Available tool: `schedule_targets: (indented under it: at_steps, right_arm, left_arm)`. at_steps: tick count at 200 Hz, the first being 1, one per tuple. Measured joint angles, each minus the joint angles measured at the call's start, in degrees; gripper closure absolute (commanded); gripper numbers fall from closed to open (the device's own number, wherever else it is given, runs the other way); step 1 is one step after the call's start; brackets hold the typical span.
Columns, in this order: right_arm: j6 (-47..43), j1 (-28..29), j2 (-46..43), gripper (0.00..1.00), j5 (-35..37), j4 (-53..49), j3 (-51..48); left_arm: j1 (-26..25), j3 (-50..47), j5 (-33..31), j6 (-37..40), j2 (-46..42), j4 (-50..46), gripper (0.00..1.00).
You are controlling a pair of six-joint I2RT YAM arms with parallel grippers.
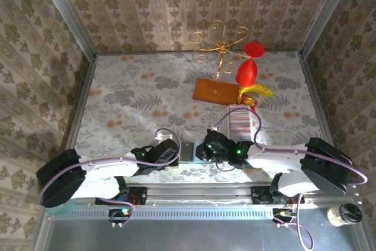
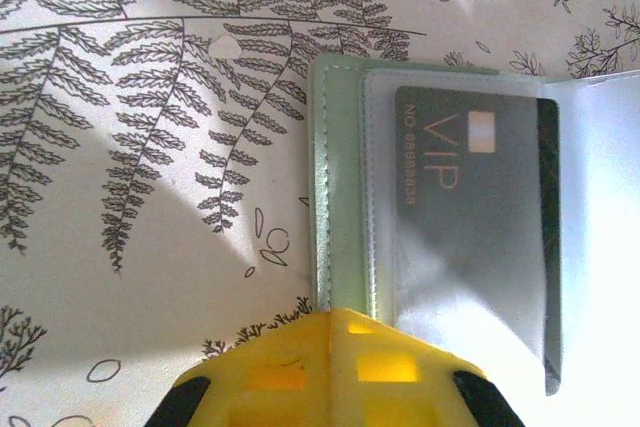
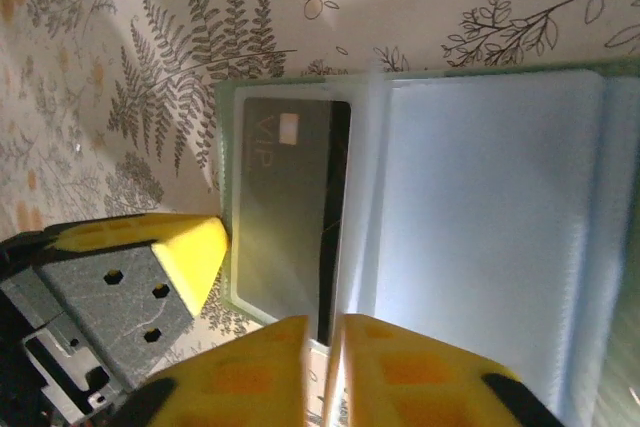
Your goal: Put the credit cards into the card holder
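Pinning the card holder (image 2: 335,197) to the patterned table (image 2: 120,277), the left claw (image 2: 335,329) is fully closed, its yellow tip pressed on the green cover edge. The holder lies open near the table's front edge, between the two arms. A dark card (image 2: 470,217) marked VIP sits under the clear pocket (image 2: 385,247).

The right claw (image 3: 338,337) stands at a narrow slit astride the card's near edge. Whether it actually bites the card or only the pocket film, I cannot tell.

The main risk is a retreat with the fingers not properly released, which would drag the card back out. A further push could buckle the soft film and jam the card. With one small contact point holding it, the holder could also pivot or slide if the right claw pushes sideways.
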Motion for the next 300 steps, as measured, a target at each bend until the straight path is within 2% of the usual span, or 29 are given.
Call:
schedule_targets:
  at_steps: [45,92,117,151,188,220,259,300]
  right_arm:
    - [-0.2,0.0,5.2,0.73,-1.8,3.6,1.6]
    - [-0.5,0.0,8.6,0.64,-3.4,7.0,3.9]
    - [-1.1,0.1,10.0,0.52,-4.3,8.7,5.2]
    - [-1.2,0.3,11.6,0.46,-4.3,9.0,5.5]
    - [-1.2,0.3,12.6,0.44,-4.5,9.0,5.7]
    - [-1.3,0.2,12.6,0.48,-4.5,8.9,6.3]
    - [-6.4,-0.2,7.0,0.48,-4.0,3.2,7.4]
    - [-23.6,-2.3,-6.9,0.47,-1.8,-10.4,14.2]
  left_arm:
    - [0.0,-0.7,0.0,0.0,-0.5,0.7,1.00]
    - [0.0,-3.2,0.0,-0.4,-3.9,0.3,1.00]
    - [0.0,-3.6,-0.2,-0.4,-6.4,-1.6,1.00]
    - [0.0,-3.6,-0.9,-0.9,-11.0,-4.6,1.00]
    - [0.0,-3.6,-1.8,-0.9,-16.0,-7.6,1.00]
    - [0.3,-3.6,-1.7,-0.9,-17.3,-8.4,1.00]
    - [0.9,-3.6,-1.2,-0.8,-17.3,-8.4,1.00]
    - [0.9,-3.6,-1.0,-0.8,-17.3,-8.0,0.98]
